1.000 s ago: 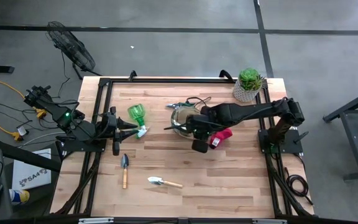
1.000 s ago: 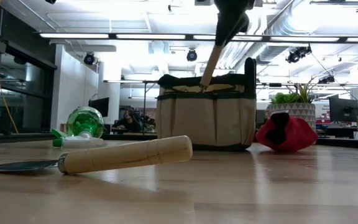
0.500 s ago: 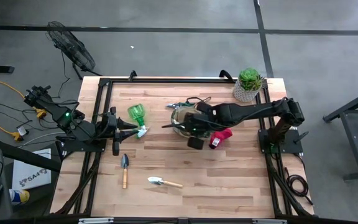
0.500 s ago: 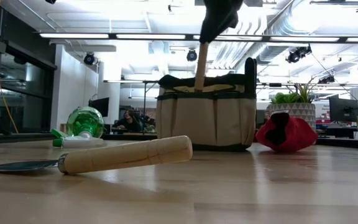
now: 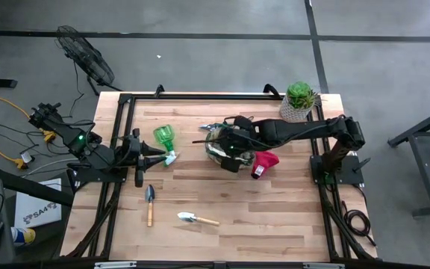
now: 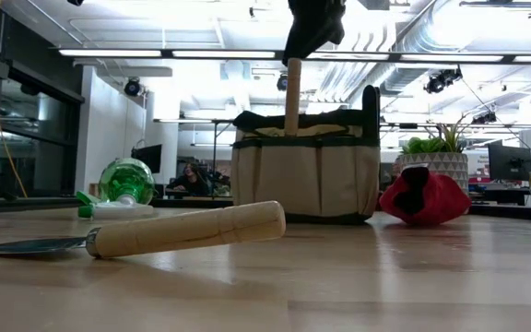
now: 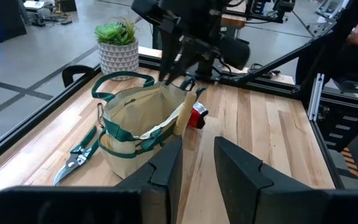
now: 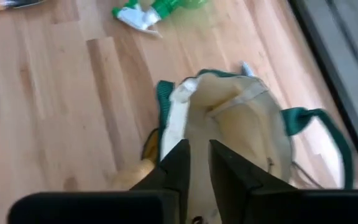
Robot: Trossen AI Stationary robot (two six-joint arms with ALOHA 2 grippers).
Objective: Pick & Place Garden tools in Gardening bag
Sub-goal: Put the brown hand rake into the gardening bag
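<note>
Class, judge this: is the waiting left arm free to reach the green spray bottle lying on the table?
Probably yes: the green spray bottle lies on bare wood just ahead of the left gripper, nothing between them.

A green plant in a pale pot (image 5: 298,100) stands at the far right corner of the wooden bench (image 5: 200,194), and a black fan (image 5: 85,66) sits on the floor beyond its far left corner.

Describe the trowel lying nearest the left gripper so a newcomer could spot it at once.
Start at the left gripper on the table's left side, near the green spray bottle. Just below it in the overhead picture lies the trowel. Its blade is dark, while the other loose trowel has a pale one.
</note>
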